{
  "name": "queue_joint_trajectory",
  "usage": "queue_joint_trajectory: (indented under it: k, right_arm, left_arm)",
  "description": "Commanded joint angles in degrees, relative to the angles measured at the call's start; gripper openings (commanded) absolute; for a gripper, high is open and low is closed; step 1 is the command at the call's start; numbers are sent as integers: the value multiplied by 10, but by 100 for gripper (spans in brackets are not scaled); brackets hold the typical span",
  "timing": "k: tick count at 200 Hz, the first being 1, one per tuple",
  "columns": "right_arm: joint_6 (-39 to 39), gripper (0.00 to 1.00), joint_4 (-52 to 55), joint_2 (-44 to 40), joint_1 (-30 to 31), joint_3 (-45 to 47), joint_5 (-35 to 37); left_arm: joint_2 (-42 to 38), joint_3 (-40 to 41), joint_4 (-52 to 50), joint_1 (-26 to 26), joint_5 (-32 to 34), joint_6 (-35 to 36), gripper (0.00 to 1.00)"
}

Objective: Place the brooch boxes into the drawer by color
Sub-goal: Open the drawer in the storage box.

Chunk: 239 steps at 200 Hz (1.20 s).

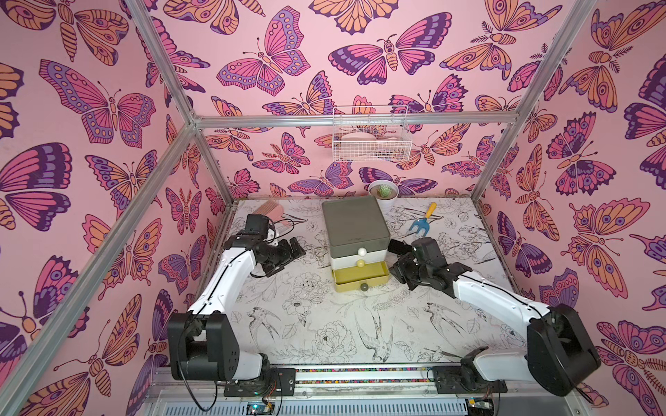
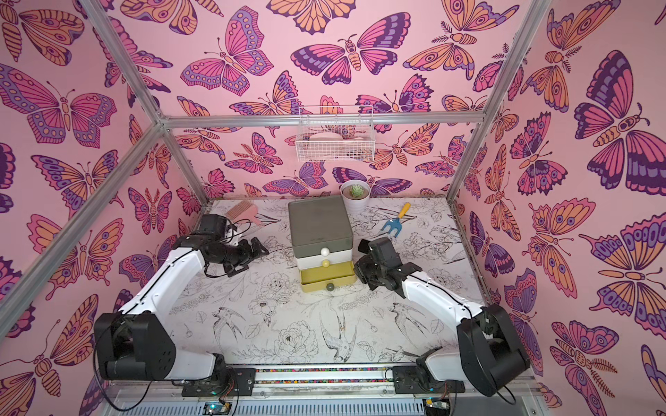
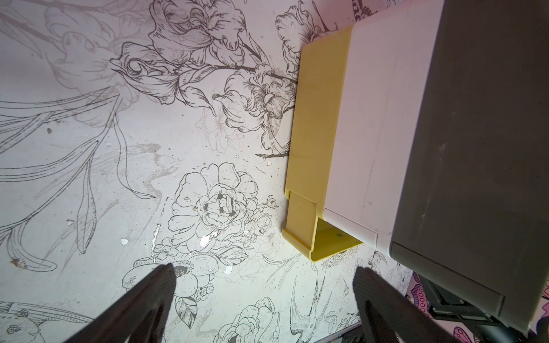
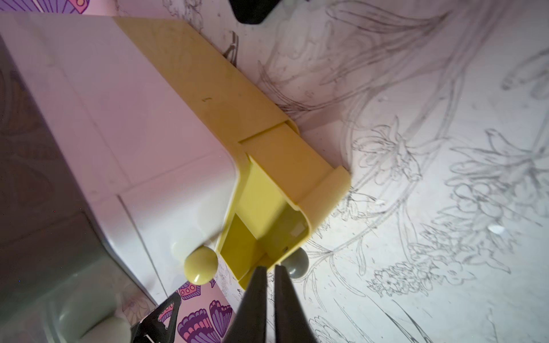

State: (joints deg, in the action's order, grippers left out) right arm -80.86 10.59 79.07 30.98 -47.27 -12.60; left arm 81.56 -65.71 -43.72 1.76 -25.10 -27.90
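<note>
Floral worktop point(image 1: 317, 324) showed no brooch boxes, so progress unclear: drawer point(image 1: 355, 223) stood nr back edge, mid, w/ yellow bottom tier point(image 1: 360, 278) ajar, visible part empty; left tool point(image 3: 264, 270) gaped wide, empty; right tool point(image 4: 271, 271) nearly closed on nothing by that tier's front corner.

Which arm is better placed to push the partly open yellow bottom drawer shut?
Right. The right gripper, closed, sits at the front rim of the yellow drawer, beside its grey knob; the left gripper hangs open beside the chest, off the drawer front.
</note>
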Motion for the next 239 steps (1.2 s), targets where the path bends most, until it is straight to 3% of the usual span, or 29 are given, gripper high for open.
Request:
queue_joint_trajectory:
  k: [1,16,31,54,97,125,239]
  right_arm:
    - [74,27,45,23,-15,-35,14]
    - [140,29,79,34,-37,-59,-3]
    - [250,38,152,46,-50,-105,-12]
    - [404,43,275,62,-50,-167,11]
    - [566,43,273,99,-50,-139,-55]
    - [579,43,209,105,-50,-104,-73]
    - [547,38,135,149,-50,-128,-70]
  left_arm:
    - [-6,-3,-11,-4,-8,7,100]
    - [-8,0,-11,-4,-8,6,100]
    - [-10,2,-11,-5,-7,7,100]
    - [-7,0,-11,-5,-8,7,100]
    - [3,-8,-10,-5,-8,9,100]
    - [-1,-5,-10,-5,-6,7,100]
    - [-1,-3,-13,-5,1,5,100]
